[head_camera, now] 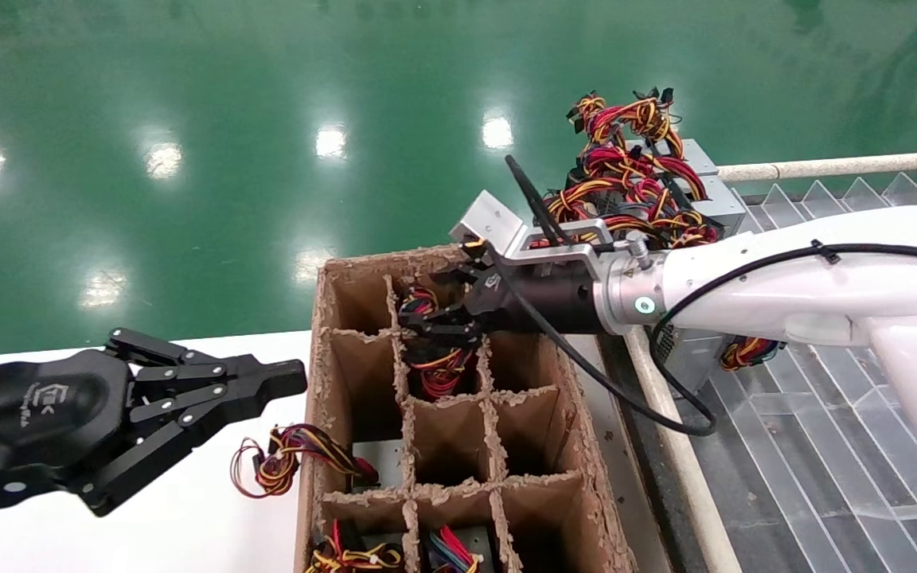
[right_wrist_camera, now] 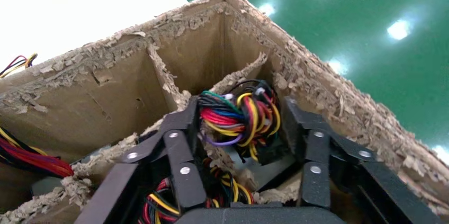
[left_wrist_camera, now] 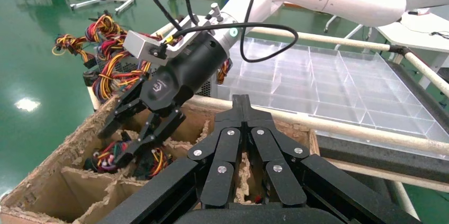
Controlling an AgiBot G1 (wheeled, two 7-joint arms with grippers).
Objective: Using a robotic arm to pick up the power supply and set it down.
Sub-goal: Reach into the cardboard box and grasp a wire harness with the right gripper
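Green glossy floor (head_camera: 228,103) behind; white bench (head_camera: 188,517) at the robot's left, carrying a torn cardboard box (head_camera: 311,446) split by dividers into cells.

Robotic arm (head_camera: 785,278), the right one: white, green-lit wrist collar, reaching across the box's far end. Its gripper (head_camera: 427,322) dips into a far middle cell, fingers (right_wrist_camera: 182,166) apart on either side of a wire bundle (right_wrist_camera: 241,118), not clamped.

Power supply (right_wrist_camera: 254,168): in that cell; only the right wrist view shows a patch of its grey body below the bundle. Head view shows just its wires.

Left gripper (head_camera: 291,380): hangs over the bench beside the box, fingers together.

Spare units (head_camera: 697,183): piled beyond the box with tangled wires. Left wrist view and head view each show a clear partitioned tray (left_wrist_camera: 339,83) in part.
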